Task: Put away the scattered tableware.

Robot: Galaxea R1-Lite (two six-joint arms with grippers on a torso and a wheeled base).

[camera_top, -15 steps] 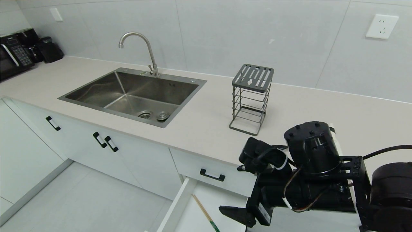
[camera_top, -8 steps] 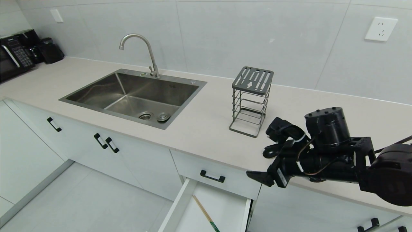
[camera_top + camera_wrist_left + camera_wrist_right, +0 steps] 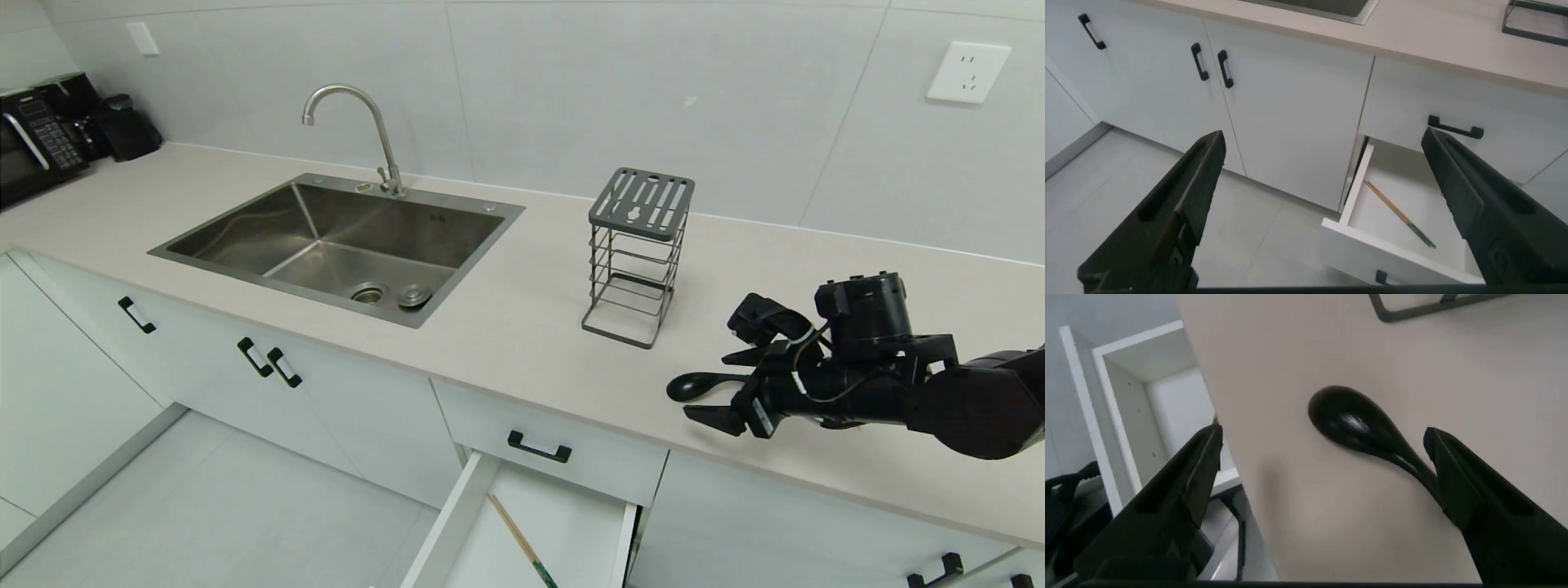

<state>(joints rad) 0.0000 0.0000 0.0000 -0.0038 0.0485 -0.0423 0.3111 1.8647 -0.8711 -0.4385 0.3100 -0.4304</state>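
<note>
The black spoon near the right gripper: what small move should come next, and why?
Probably lower the right gripper onto the black spoon and close. The jaws stand open over it, and it lies free on the counter, not yet held.

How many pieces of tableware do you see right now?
2. A black spoon lies on the counter by the right claw; a chopstick lies in the open drawer. Others may be hidden inside the drawer.

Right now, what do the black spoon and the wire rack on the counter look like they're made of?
Black spoon: probably plastic or lacquered wood; it is glossy, with soft highlights on the bowl.
Wire rack: likely coated metal; it has thin dark grey rods and a slotted top plate, matte and without glare.
</note>
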